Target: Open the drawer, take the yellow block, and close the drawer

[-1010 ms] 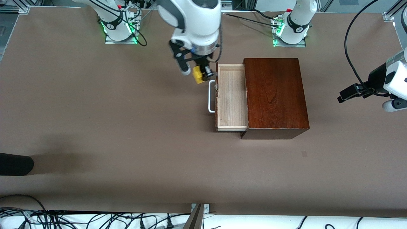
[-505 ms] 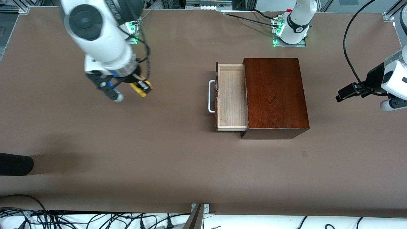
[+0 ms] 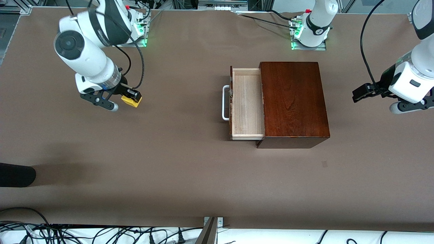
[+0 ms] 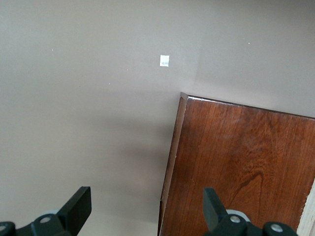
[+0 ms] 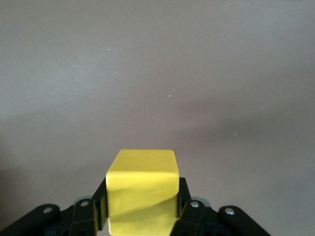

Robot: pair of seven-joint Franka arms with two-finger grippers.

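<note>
**One yellow block in the right gripper, one drawer standing open**

The right gripper (image 3: pixel 117 101) is hanging over bare worktop (image 3: pixel 169 169) toward the right arm's end, well apart from the wooden box (image 3: pixel 293 101). Its two fingers (image 5: pixel 189 209) are clenching the single yellow block (image 3: pixel 131 101), one on each side face of the cube; in the right wrist view the block (image 5: pixel 142 189) is sitting squarely between them with its top face showing and only plain brown worktop (image 5: pixel 157 73) past it.

The one drawer (image 3: pixel 247 105) is standing pulled out of the dark red-brown box toward the right arm's end. Its pale wood floor is showing, and its one white U-shaped handle (image 3: pixel 224 103) is sticking out from the drawer front. The box is sitting flat on the worktop, nearer to the left arm's base than to the right arm's.

The left gripper (image 3: pixel 376 98) is waiting in the air over the worktop at the left arm's end, beside the box and not touching it. Its two fingers (image 4: pixel 76 211) are spread wide and are holding nothing; in the left wrist view the glossy top of the box (image 4: pixel 246 167) is showing between and above them, and a small white mark (image 4: pixel 164 61) is lying on the worktop near the box's corner
</note>
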